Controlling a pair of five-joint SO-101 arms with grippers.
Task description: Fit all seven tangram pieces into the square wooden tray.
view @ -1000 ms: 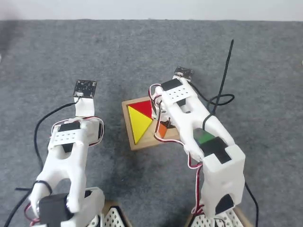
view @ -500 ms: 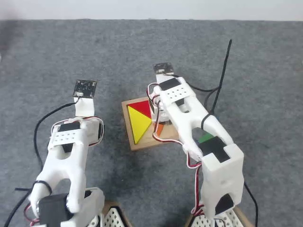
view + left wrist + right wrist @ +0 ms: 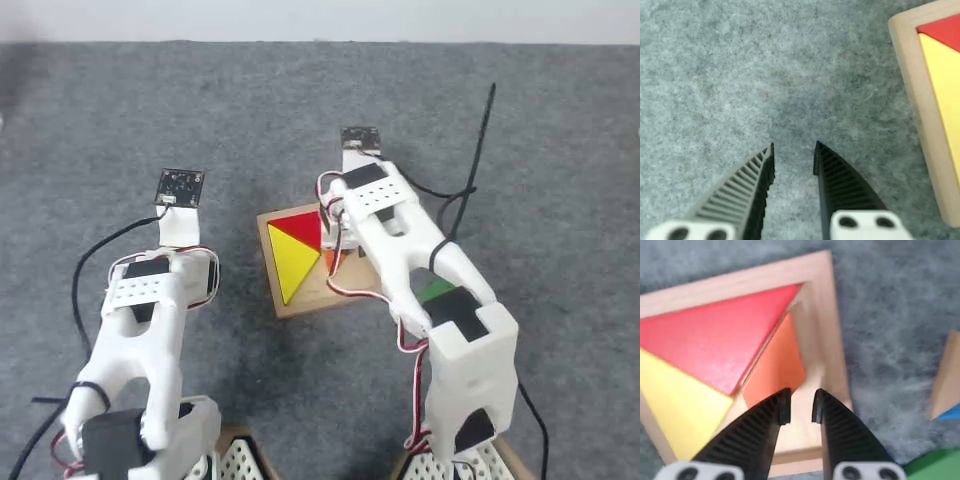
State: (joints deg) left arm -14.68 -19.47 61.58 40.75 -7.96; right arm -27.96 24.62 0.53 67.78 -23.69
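Sitting near the middle of the grey counter (image 3: pixel 150 110), the square wooden tray (image 3: pixel 268 262) holds three of the seven tangram pieces. A large red triangle (image 3: pixel 715 335) and a large yellow triangle (image 3: pixel 291 262) lie flat side by side, their long edges against the rim, which leaves the other half of the tray open. A smaller orange piece (image 3: pixel 775 365) is tucked into the space between the red triangle and the tray rim. It may be leaning a little rather than lying flat, though that is hard to tell.

Directly above the orange piece's edge hangs the right hand (image 3: pixel 800 407). Its fingers are slightly apart with nothing between them, probably placed to nudge or press the piece into its seat.

Outside the tray, close to the right arm, a green piece (image 3: pixel 433 291) and a blue piece (image 3: pixel 945 390) wait on the counter, within easy reach for later placing.

Further off, the left hand (image 3: pixel 793 155) hovers over bare counter beside the tray, fingers a little parted and empty, likely kept clear of the working arm.
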